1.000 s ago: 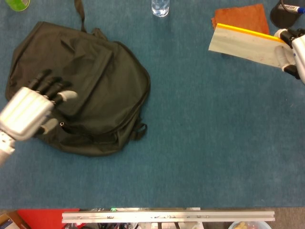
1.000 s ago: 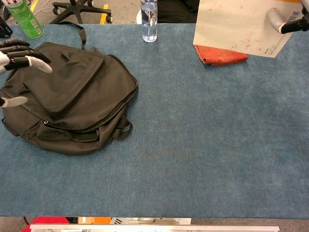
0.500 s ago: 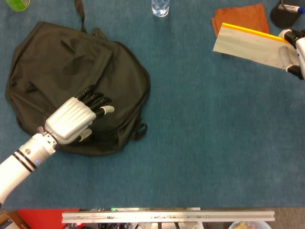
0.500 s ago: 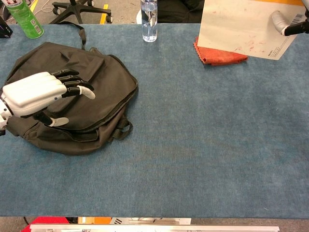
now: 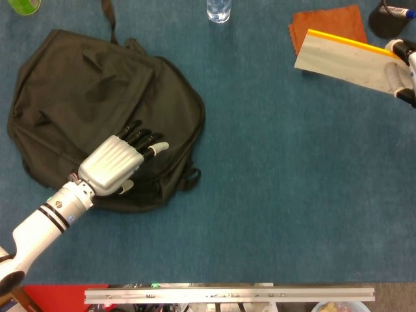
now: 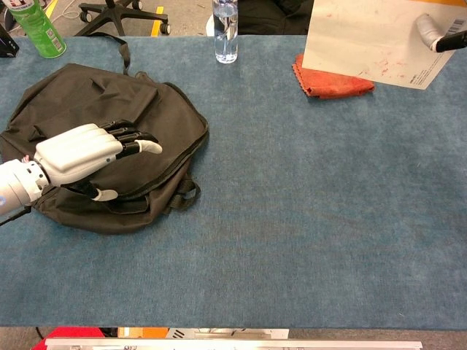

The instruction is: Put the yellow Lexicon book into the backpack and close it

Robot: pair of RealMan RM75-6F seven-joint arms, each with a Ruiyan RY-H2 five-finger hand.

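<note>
The black backpack lies flat at the left of the blue table, its zipper seam running along the right side. My left hand hovers over the backpack's lower right part, fingers stretched out and close together, holding nothing. The yellow Lexicon book is lifted off the table at the far right, pale back cover showing with a yellow edge on top. My right hand grips the book's right edge; most of that hand is cut off by the frame.
An orange cloth lies under the raised book. A clear water bottle stands at the back middle. A green can is at the back left. A dark object sits at the far right corner.
My left hand has moved rightward across the backpack, from its left edge to its lower right part. The book in my right hand has shifted slightly to the right.
</note>
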